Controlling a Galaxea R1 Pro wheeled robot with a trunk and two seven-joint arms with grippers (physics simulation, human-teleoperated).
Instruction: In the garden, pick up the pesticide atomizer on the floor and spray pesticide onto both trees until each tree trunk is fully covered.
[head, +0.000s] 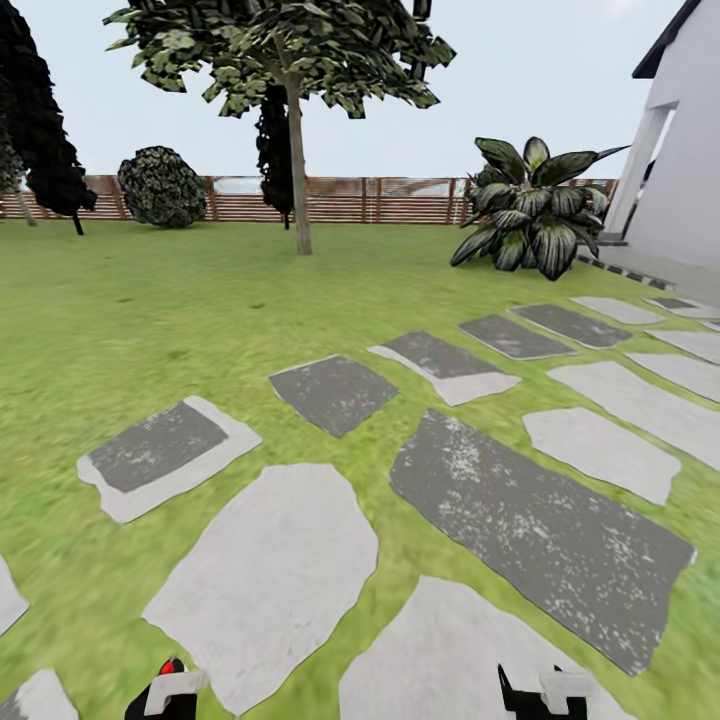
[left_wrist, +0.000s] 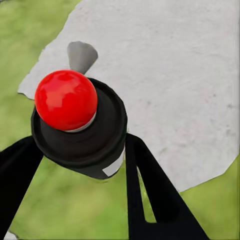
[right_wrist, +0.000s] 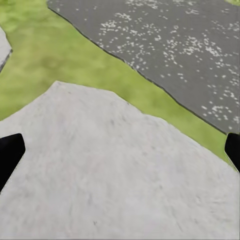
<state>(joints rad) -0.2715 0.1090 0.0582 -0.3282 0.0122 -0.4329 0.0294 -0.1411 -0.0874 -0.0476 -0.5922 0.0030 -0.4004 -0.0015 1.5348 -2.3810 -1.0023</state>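
The pesticide atomizer (left_wrist: 95, 147), a small black bottle with a white band and a round red tip (left_wrist: 66, 100), sits between the black fingers (left_wrist: 150, 195) of my left gripper (left_wrist: 82, 150), which is shut on it. In the head view the left gripper (head: 165, 695) is at the lower edge with the red tip (head: 172, 665) poking up. My right gripper (head: 542, 692) is open with nothing in it, its fingertips (right_wrist: 10, 155) wide apart over a pale stone (right_wrist: 115, 175). One tree (head: 297, 170) with a pale straight trunk stands far ahead on the lawn, before the fence.
Grey and pale stepping stones (head: 530, 510) cross the green lawn (head: 150, 310) between me and the tree. A brown slat fence (head: 340, 200) runs along the back. A broad striped-leaf plant (head: 530, 215) and a white house wall (head: 680, 170) stand at the right, black cypresses (head: 40, 130) at the left.
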